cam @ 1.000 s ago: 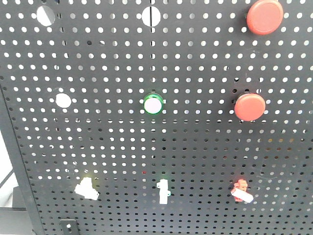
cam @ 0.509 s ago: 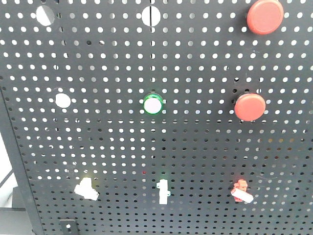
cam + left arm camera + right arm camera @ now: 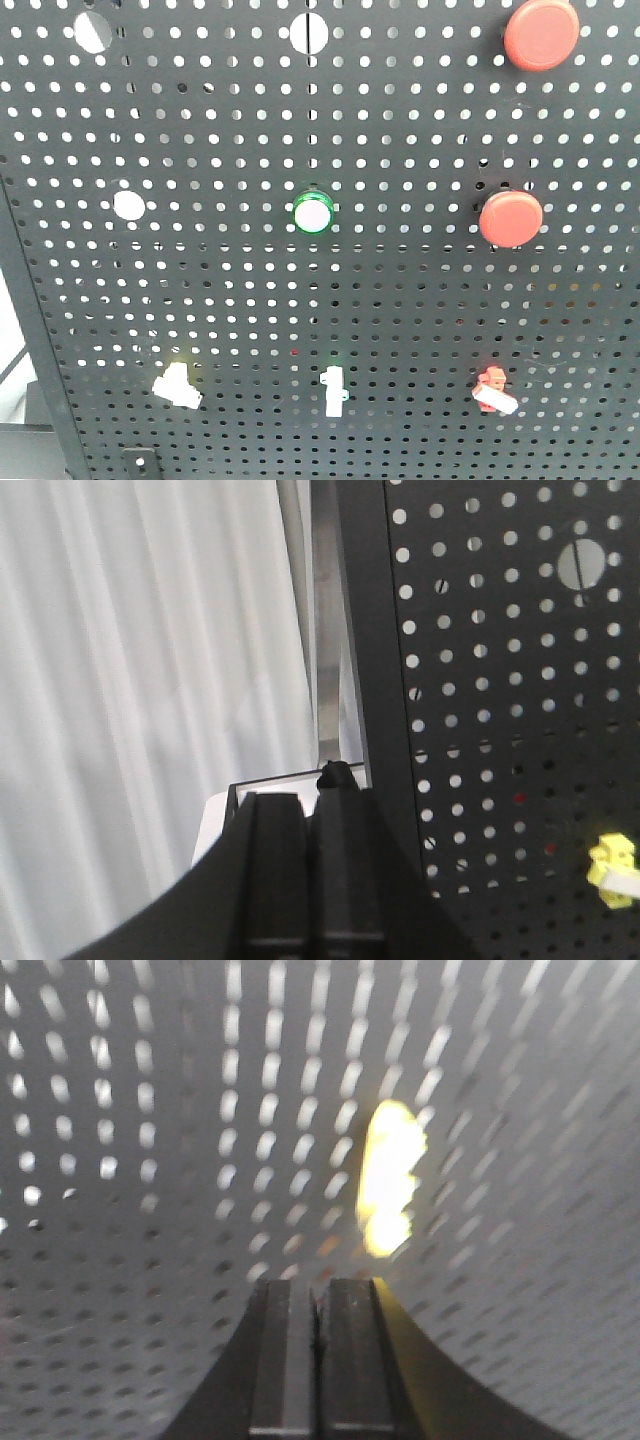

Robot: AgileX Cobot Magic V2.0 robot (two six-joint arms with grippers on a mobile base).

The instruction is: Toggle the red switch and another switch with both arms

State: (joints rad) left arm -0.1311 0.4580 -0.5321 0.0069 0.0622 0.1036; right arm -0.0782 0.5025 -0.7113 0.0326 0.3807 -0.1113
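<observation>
Fingers pressed together on left gripper (image 3: 310, 802) and right gripper (image 3: 318, 1295), the right risks toggling a yellowish switch (image 3: 390, 1180) (seemingly not the red switch (image 3: 493, 388)).

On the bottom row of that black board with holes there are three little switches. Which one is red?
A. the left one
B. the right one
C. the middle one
B: in the front view the red switch, with its white tip, sits at the right end of the bottom row, while the left switch and the middle switch look mostly white.
</observation>
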